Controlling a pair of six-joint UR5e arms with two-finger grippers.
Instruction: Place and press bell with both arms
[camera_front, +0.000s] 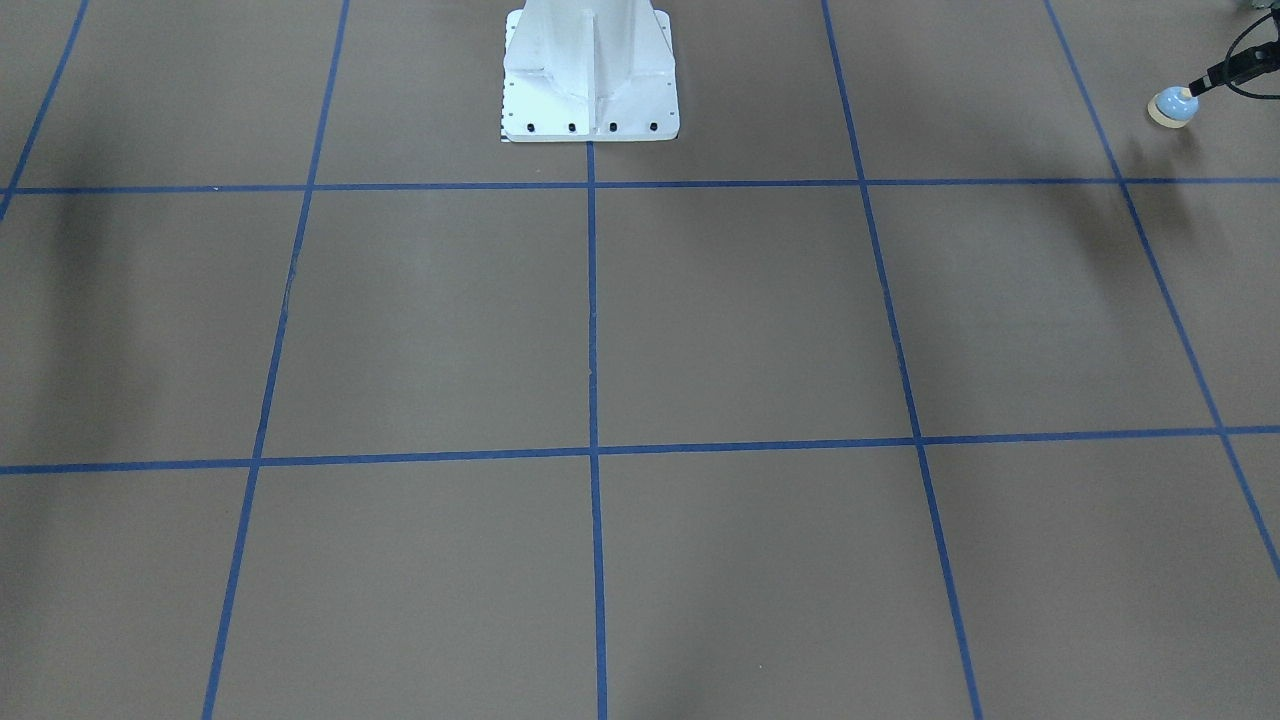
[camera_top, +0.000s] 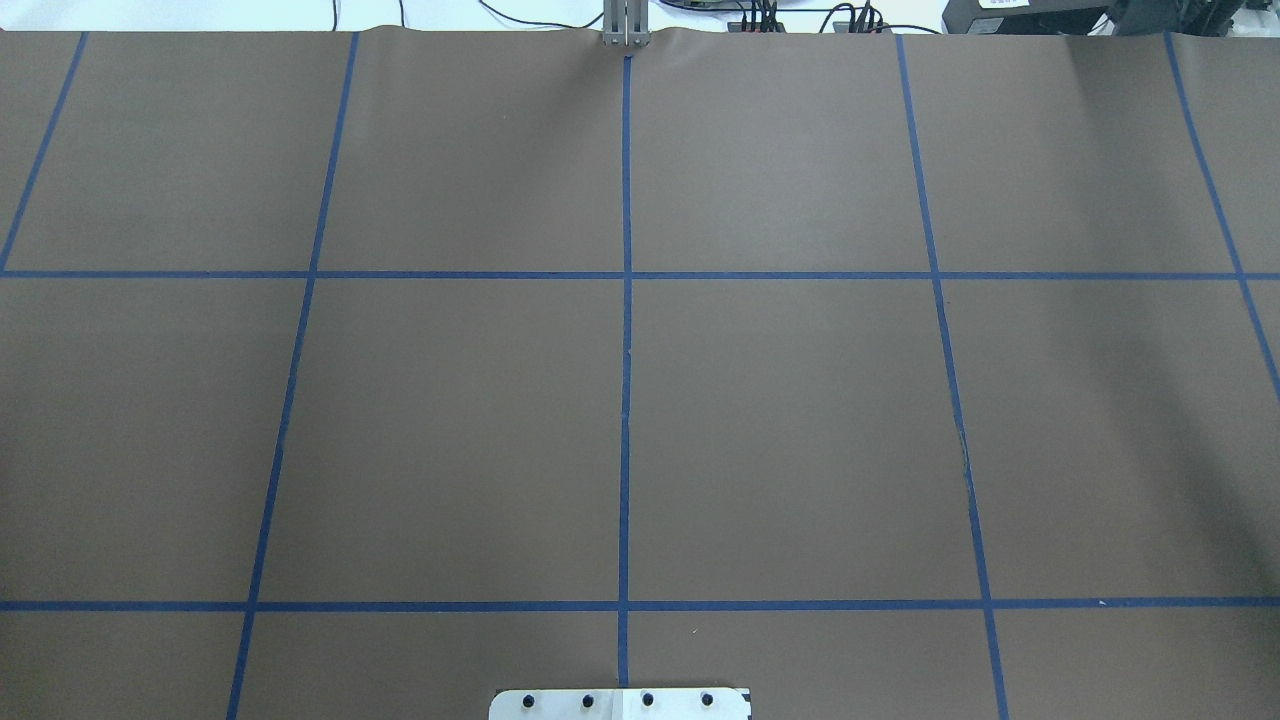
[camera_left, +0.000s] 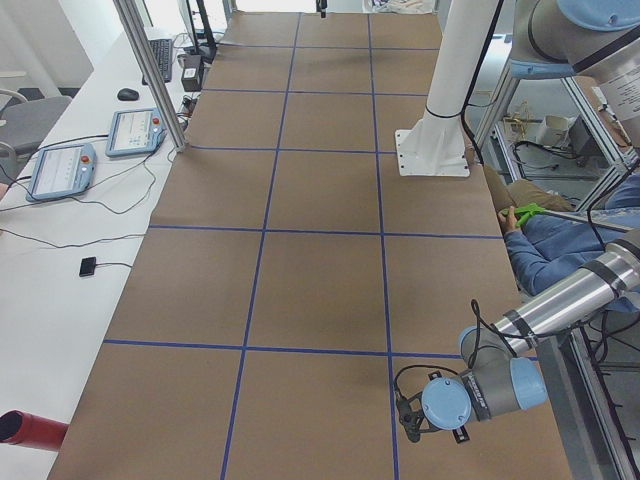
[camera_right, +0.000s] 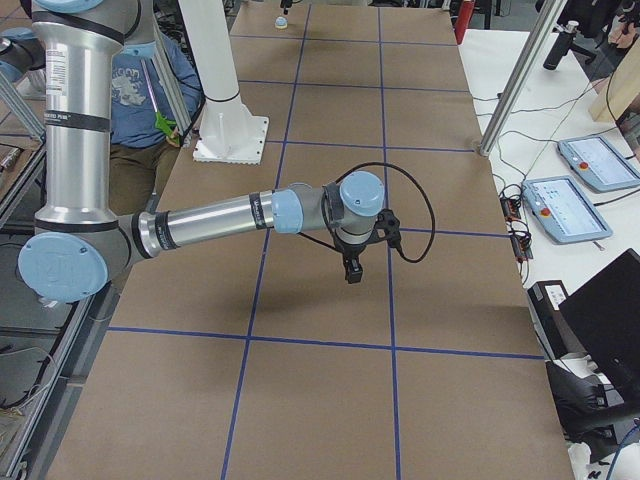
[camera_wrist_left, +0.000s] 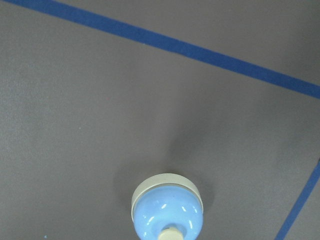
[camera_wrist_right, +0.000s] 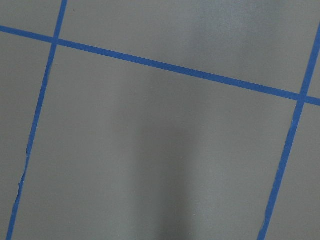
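The bell, with a light-blue dome and cream base, is at the far right near the robot's side of the table, slightly tilted. My left gripper comes in from the upper right, and its thin black fingertips are open above the bell's cream button. In the left wrist view the bell fills the bottom centre, with its shadow on the brown table. It is tiny at the far end in the exterior right view. My right gripper hangs above the middle of the table, fingers pointing down; I cannot tell whether it is open or shut.
The white pedestal base stands at the robot's edge of the brown, blue-taped table. A seated person is beside the table near the left arm. Teach pendants and cables lie on the white side bench.
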